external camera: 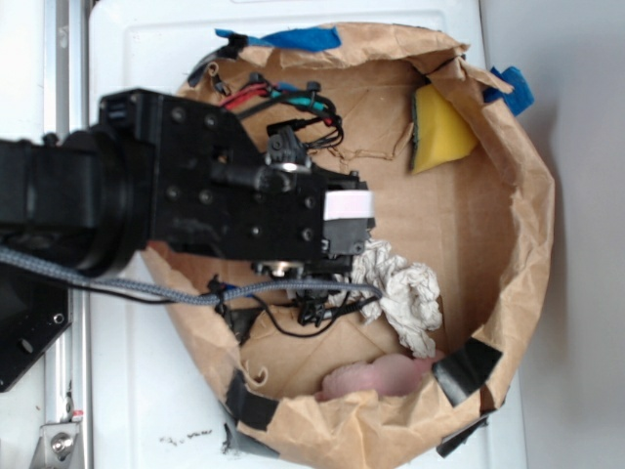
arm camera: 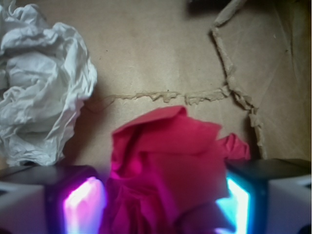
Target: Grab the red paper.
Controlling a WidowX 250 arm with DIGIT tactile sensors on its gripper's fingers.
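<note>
Claw straddling the red paper, white wad close by.
Left to right in the wrist view: white wad (arm camera: 41, 83), then red paper (arm camera: 168, 165) between the spread claw (arm camera: 161, 204) fingers; loose folds could slip free on closing.

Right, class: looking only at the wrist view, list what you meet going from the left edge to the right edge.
White crumpled paper → pink-lit finger → red paper → cyan-lit finger, all over brown cardboard.
</note>
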